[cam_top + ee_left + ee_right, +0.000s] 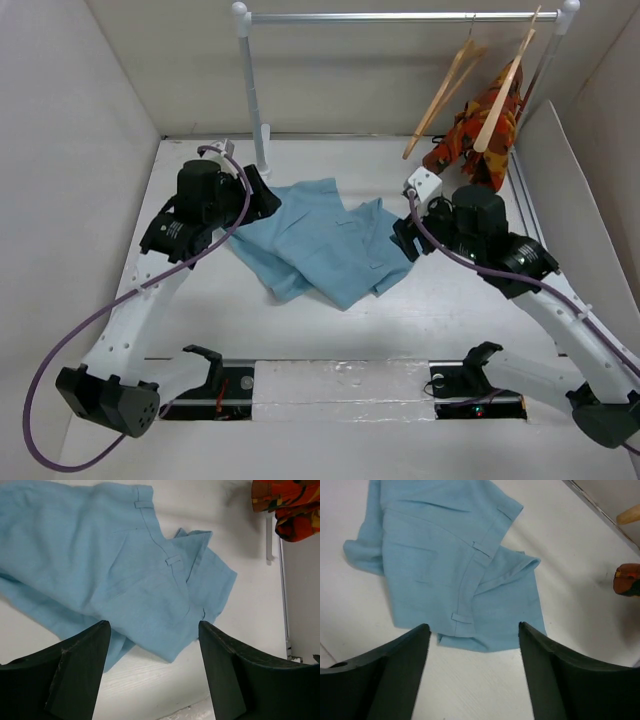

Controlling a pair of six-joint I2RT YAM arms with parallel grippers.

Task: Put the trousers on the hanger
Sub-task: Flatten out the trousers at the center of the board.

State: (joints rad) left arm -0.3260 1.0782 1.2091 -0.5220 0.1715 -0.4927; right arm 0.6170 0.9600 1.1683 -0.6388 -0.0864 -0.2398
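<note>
A: Left pincer (152, 630) first, closest thing in its wrist view. Fingers (75, 670) spread wide, nothing between them, released.
B: Right pincer (474, 630)?
A: Also spread apart, gripping nothing.
B: Trousers (320, 240)?
A: Crumpled flat on the white worktop (330, 340), mid-worktop, between the two pincers. Waistband with belt loops faces up, one corner folded over.
B: Pincers touching the cloth?
A: Left one sits at the trousers' left edge, right one at their right edge. Contact: cannot tell from above.
B: Hanger (443, 95)?
A: Bare wooden one, hooked on the metal rail (400, 16) at the far right, hanging tilted. Well apart from the trousers.
B: Anything beside it?
A: Second wooden hanger (503, 95) on the same rail, just to the right, with an orange-red patterned garment (480, 135) draped on it.
</note>
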